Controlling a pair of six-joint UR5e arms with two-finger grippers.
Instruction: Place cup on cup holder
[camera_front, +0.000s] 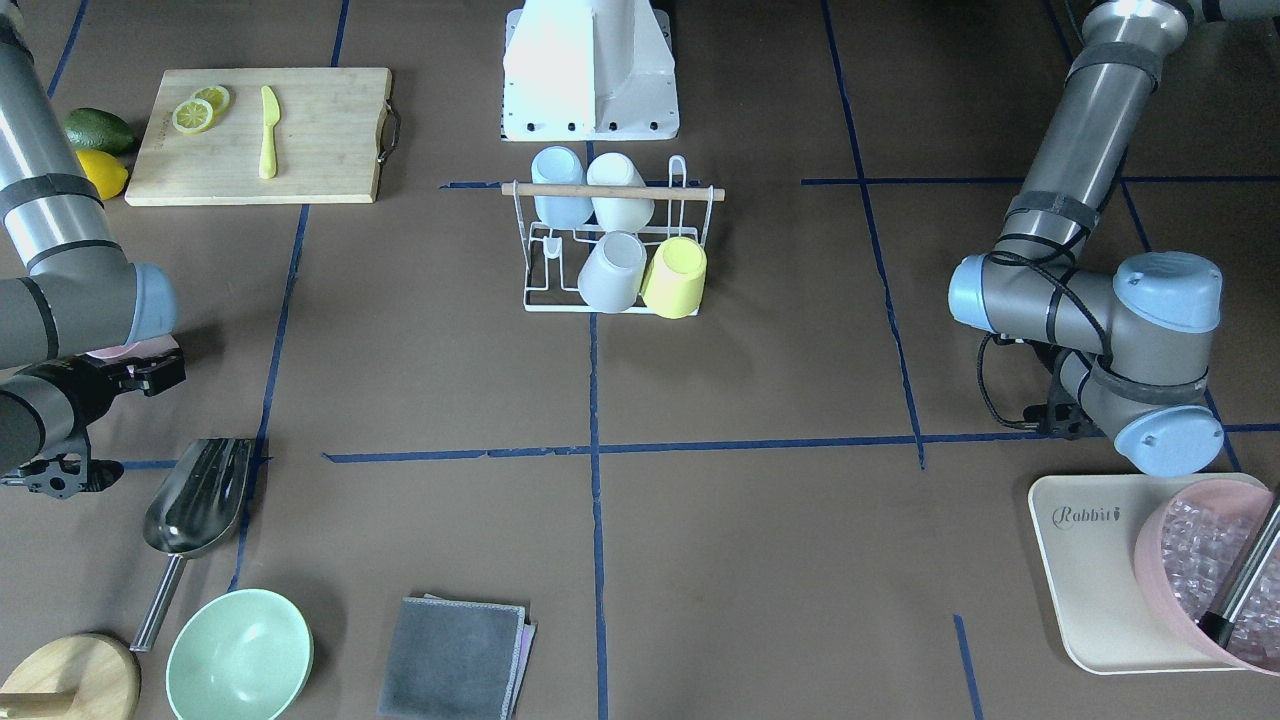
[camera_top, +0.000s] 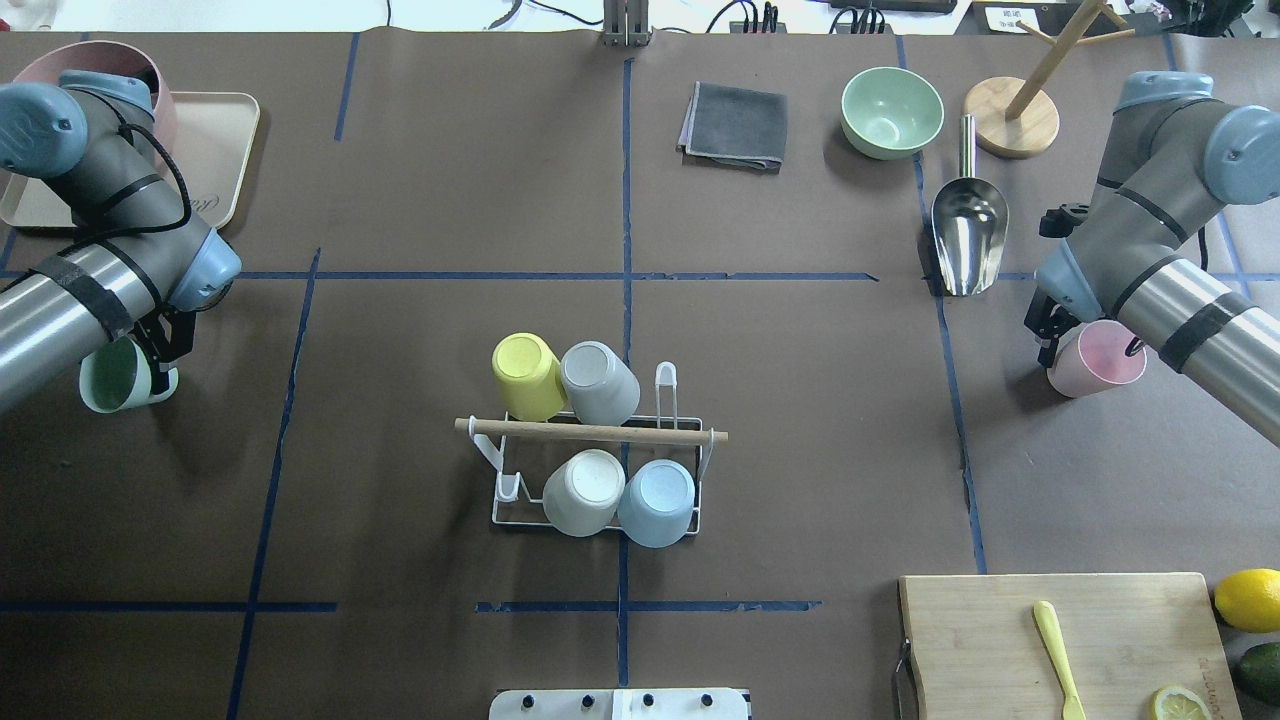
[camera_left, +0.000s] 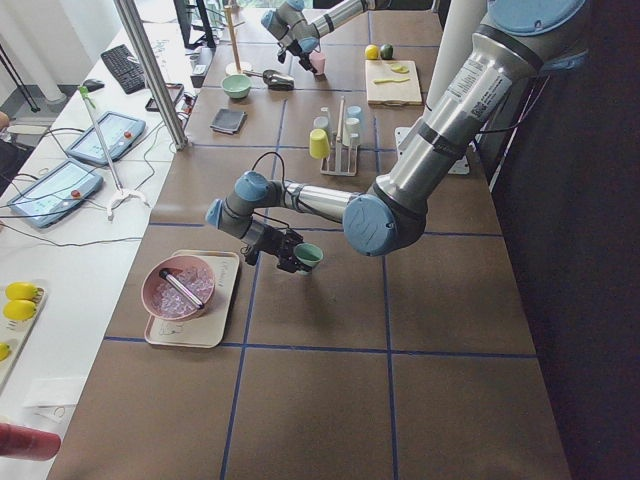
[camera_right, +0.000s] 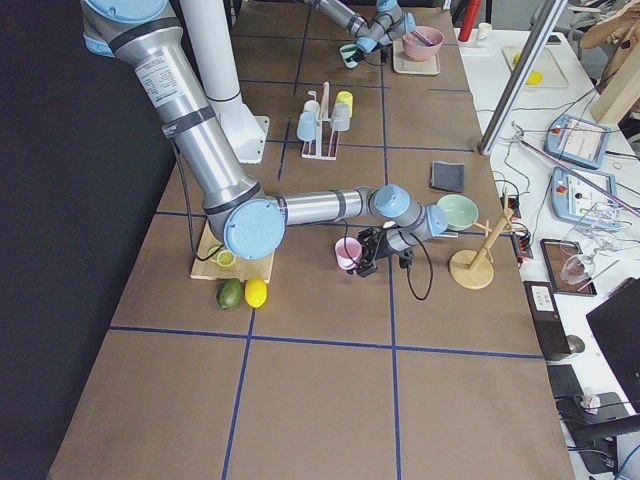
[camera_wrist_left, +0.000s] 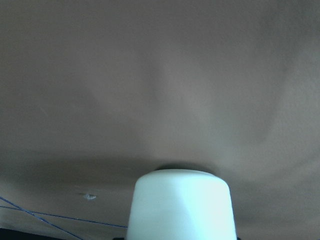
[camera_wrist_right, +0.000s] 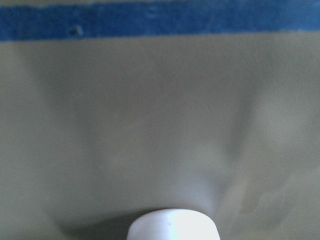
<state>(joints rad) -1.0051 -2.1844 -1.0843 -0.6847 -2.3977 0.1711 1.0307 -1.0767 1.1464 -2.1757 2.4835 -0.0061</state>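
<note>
The cup holder (camera_top: 590, 431) is a white wire rack with a wooden rod and stands mid-table. It also shows in the front view (camera_front: 610, 190). Several cups hang on it upside down: yellow (camera_top: 525, 375), grey (camera_top: 598, 381), cream (camera_top: 583, 490) and light blue (camera_top: 657, 500). My left gripper (camera_top: 152, 362) is closing on a green cup (camera_top: 112, 376) at the left. The cup's base shows at the bottom of the left wrist view (camera_wrist_left: 180, 205). My right gripper (camera_top: 1058, 338) is closing on a pink cup (camera_top: 1097, 358) at the right, which also shows in the right side view (camera_right: 347, 252).
A metal scoop (camera_top: 967, 235), a green bowl (camera_top: 891, 112), a grey cloth (camera_top: 735, 125) and a wooden stand (camera_top: 1012, 118) lie at the far right. A cutting board (camera_top: 1060, 640) with a yellow knife is near right. A tray (camera_top: 222, 150) with a pink bowl is far left.
</note>
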